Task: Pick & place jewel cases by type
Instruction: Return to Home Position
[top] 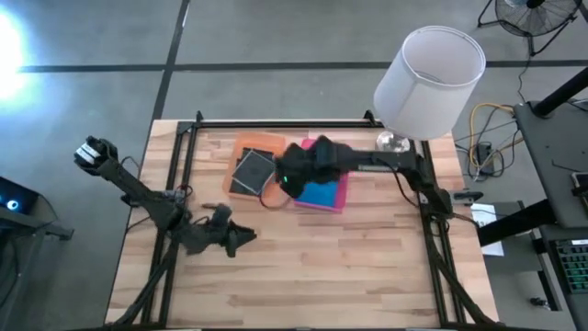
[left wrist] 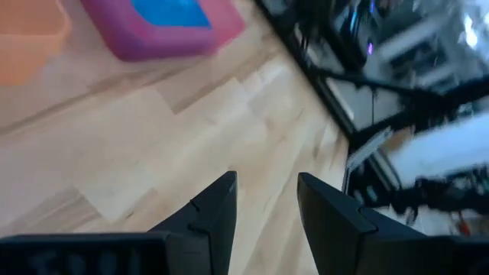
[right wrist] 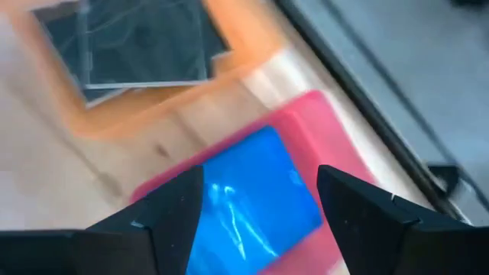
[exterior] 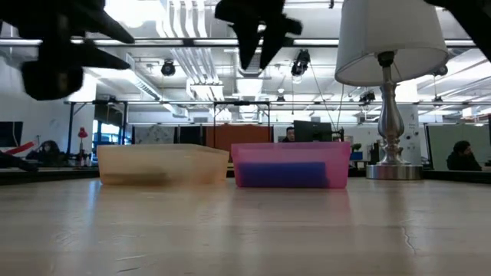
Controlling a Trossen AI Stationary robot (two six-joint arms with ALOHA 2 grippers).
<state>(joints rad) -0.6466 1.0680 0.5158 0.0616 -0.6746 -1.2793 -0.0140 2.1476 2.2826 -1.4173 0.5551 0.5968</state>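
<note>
Two dark cases (right wrist: 137, 42) are seen lying flat in the orange tray (right wrist: 137, 114). One is stacked on the other and slightly offset, and only the upper one's edges are turned askew to the tray's walls. A blue case (right wrist: 244, 202) lies flat and face up in the pink tray (right wrist: 328, 114), which is set just beside the orange one. Its edges run roughly along that tray's walls. Whether more cases lie beneath it cannot be told. Both kinds are square, so no long axis is shown.

The right arm is stretched from the right side of the worktop (top: 367, 267) across the trays. The right hand (right wrist: 259, 169) is held above them, over the pink tray's side next to the orange tray. Its fingers are pointed downward and spread wide, and nothing is held.

The left arm is folded low at the worktop's left side. The left hand (left wrist: 267, 177) is held over bare wood, well apart from the trays, with its fingers narrowly parted and empty.

A lamp (top: 427, 78) stands at the far right corner.
</note>
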